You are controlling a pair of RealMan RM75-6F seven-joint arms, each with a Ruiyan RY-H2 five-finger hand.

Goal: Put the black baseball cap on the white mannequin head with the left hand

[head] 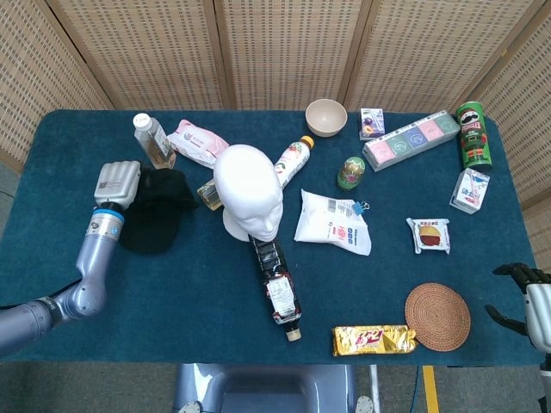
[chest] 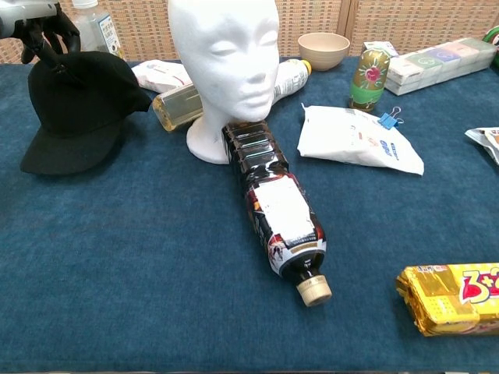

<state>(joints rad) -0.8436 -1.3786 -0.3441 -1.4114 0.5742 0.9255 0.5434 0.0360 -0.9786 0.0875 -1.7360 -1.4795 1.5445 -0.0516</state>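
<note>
One hand, the left hand (head: 116, 184), is gripping the crown of the black baseball cap (chest: 78, 109) from above, left of the white mannequin head (head: 249, 191), its brim dipping toward the table (head: 172, 284).

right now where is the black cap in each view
Head view: the black baseball cap is held at left of centre above the table, under the left hand, left of the white mannequin head.
Chest view: the cap is at the upper left, the left hand's fingers on its top edge.
Shared landmark: the mannequin head, just right of the cap in both.
</note>
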